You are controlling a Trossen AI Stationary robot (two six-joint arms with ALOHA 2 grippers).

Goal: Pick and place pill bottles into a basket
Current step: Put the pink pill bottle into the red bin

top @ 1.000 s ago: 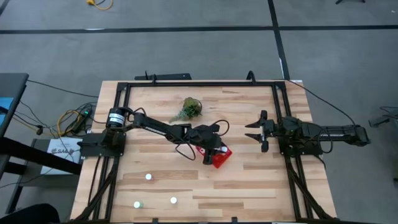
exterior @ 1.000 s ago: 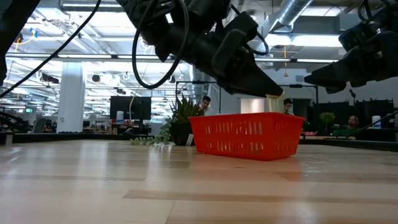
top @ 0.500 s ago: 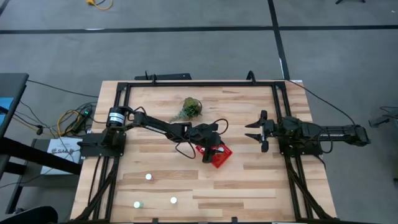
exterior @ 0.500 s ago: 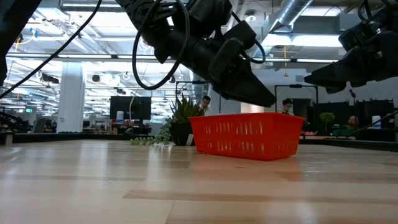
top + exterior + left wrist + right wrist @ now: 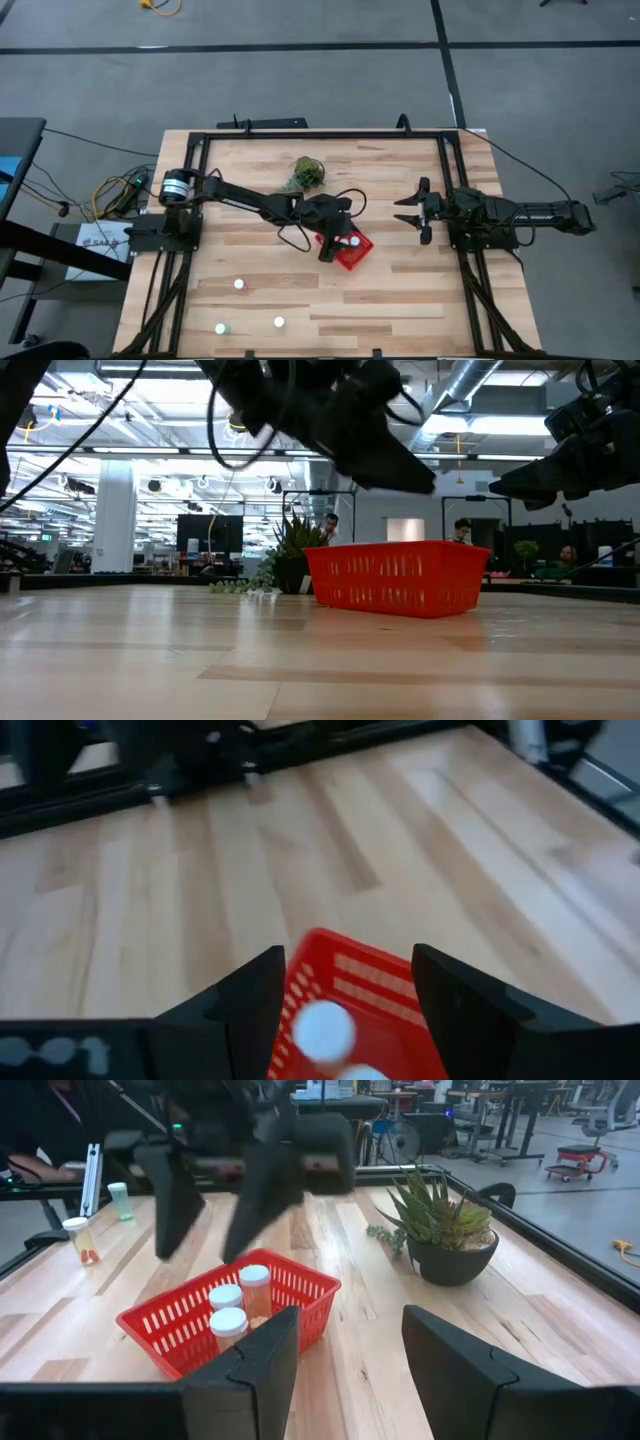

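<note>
The red basket (image 5: 352, 255) sits mid-table with three white-capped pill bottles (image 5: 229, 1320) standing inside it. My left gripper (image 5: 345, 985) hovers open above the basket's left side, nothing between its fingers; the low view shows it (image 5: 405, 470) well above the rim (image 5: 395, 546). Three more pill bottles (image 5: 239, 284) stand on the boards near the front left. My right gripper (image 5: 405, 211) waits open over the table's right side, pointing toward the basket.
A potted green plant (image 5: 307, 173) stands behind the basket toward the far edge. A black frame (image 5: 320, 133) runs around the tabletop. Bare boards lie between the basket and the front-left bottles (image 5: 279, 322).
My left gripper has opened above the basket and let go of a pill bottle, which has dropped inside. It has then risen and drawn slightly toward the table's left edge.
</note>
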